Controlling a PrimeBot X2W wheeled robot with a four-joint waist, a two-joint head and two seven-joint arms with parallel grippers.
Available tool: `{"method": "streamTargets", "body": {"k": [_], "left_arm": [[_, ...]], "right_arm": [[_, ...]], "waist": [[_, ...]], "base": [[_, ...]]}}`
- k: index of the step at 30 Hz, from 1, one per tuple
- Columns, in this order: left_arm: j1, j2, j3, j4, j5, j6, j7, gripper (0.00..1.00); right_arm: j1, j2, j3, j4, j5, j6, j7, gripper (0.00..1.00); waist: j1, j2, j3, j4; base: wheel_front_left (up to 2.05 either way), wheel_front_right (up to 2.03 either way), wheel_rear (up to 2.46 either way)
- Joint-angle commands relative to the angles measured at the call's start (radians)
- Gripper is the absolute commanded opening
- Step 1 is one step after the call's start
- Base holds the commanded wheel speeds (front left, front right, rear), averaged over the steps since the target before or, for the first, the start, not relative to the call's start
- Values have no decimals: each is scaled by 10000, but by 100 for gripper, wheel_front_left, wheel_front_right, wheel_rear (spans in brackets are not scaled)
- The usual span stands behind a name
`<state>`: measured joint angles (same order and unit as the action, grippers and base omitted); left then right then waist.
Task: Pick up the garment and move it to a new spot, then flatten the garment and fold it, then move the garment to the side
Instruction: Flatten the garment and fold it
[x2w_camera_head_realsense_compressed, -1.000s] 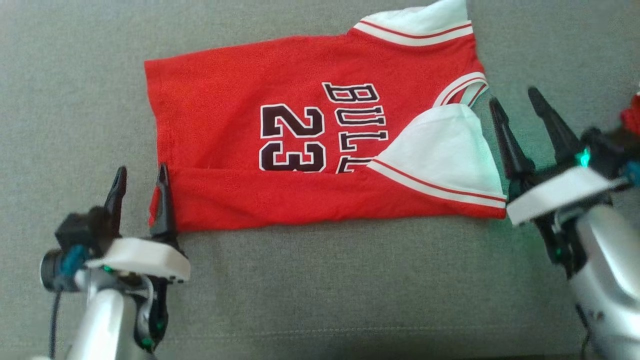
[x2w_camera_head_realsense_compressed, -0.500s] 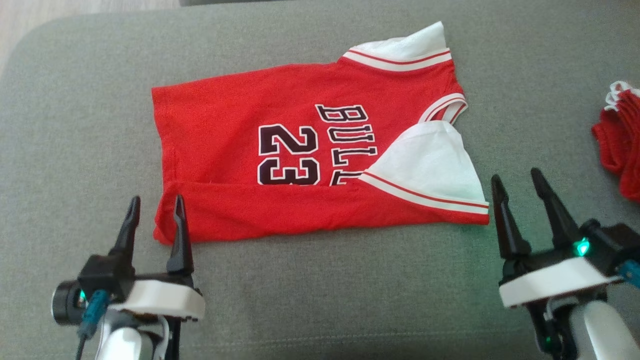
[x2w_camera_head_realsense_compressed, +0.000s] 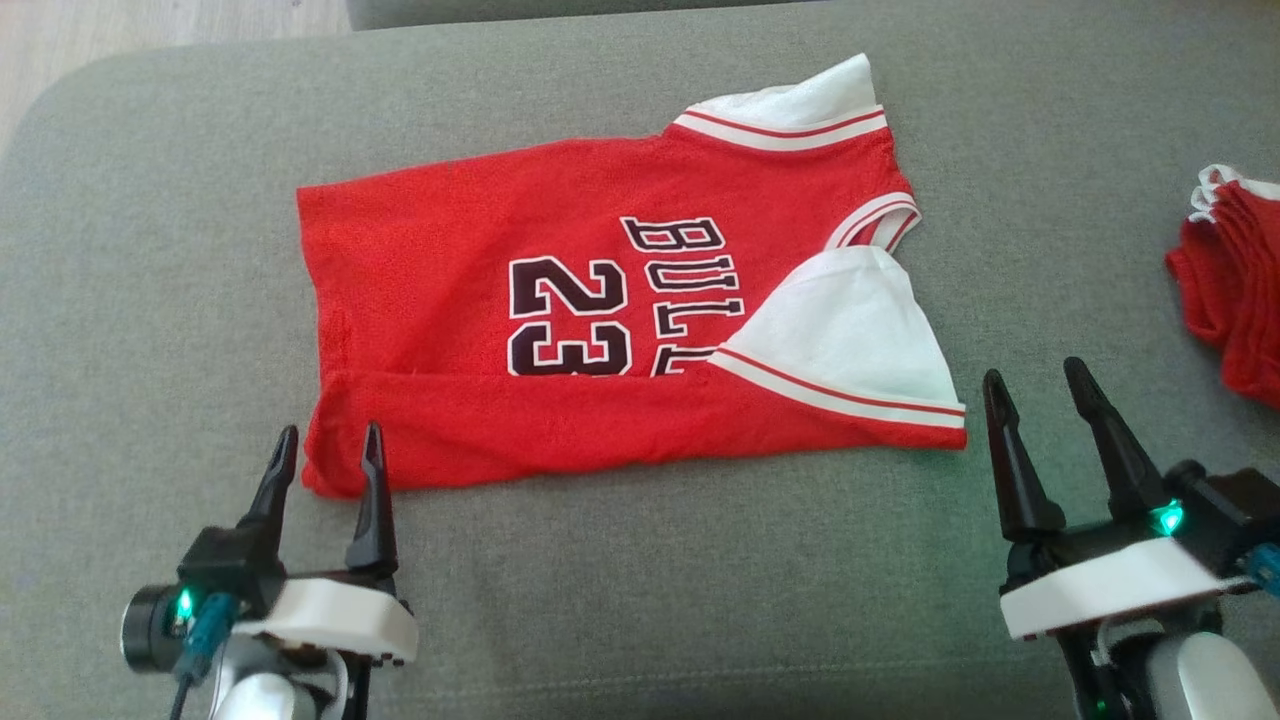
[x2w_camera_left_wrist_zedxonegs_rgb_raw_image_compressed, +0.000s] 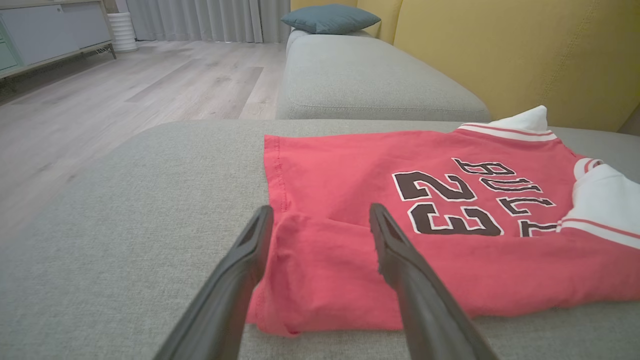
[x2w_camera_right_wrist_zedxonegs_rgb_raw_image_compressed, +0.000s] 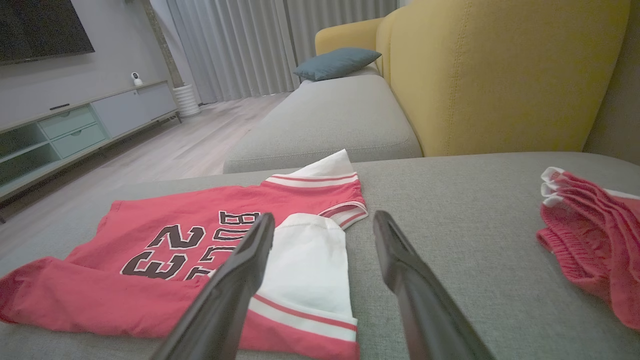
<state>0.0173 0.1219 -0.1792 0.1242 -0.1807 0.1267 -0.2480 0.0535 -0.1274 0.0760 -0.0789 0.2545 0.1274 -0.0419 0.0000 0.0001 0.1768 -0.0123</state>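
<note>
Overhead, the red garment (x2w_camera_head_realsense_compressed: 450, 250), numbered 23 with white sleeves, lay mid-frame on the grey cushion (x2w_camera_head_realsense_compressed: 650, 580), its lower edge folded up. My left gripper (x2w_camera_head_realsense_compressed: 330, 432), lower left, and right gripper (x2w_camera_head_realsense_compressed: 1032, 372), lower right, stood spread and empty. Left wrist: its hem corner showed between my fingers. Right wrist: a white sleeve, lower centre.

Both arms end alike. The left gripper (x2w_camera_head_realsense_compressed: 328, 436) has two long black fingers (x2w_camera_head_realsense_compressed: 374, 500), slim and tapering to points, set in a black block over a rounded white shell (x2w_camera_head_realsense_compressed: 330, 622). At its nine o'clock sits a black drum (x2w_camera_head_realsense_compressed: 145, 628) with a green lamp (x2w_camera_head_realsense_compressed: 184, 603) and a teal plug (x2w_camera_head_realsense_compressed: 205, 625) feeding a dark cable (x2w_camera_head_realsense_compressed: 183, 688). The right gripper (x2w_camera_head_realsense_compressed: 1033, 372) matches, with a teal-green light (x2w_camera_head_realsense_compressed: 1163, 518) at its three o'clock and a silvery forearm (x2w_camera_head_realsense_compressed: 1200, 680) at six.
</note>
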Motion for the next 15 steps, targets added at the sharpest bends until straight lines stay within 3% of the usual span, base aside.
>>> {"method": "streamTargets", "body": {"k": [1,8,15], "left_arm": [[-323,132,394,-258,-124,18,-105,100],[-512,180,477,95,-362,-48,93,100],[-1190,246,636,1096,-971,-320,908,100]], "right_arm": [[-33,-4,127,-397,-56,33,68,100],[-220,-97,188,-49,-134,33,402,100],[-1277,-607,648,1545,-172,33,743,100]], "waist": [[0,-1,24,-3],[0,-1,237,-26],[0,-1,1007,133]], "base": [[0,0,0],[0,0,0],[0,0,0]]}}
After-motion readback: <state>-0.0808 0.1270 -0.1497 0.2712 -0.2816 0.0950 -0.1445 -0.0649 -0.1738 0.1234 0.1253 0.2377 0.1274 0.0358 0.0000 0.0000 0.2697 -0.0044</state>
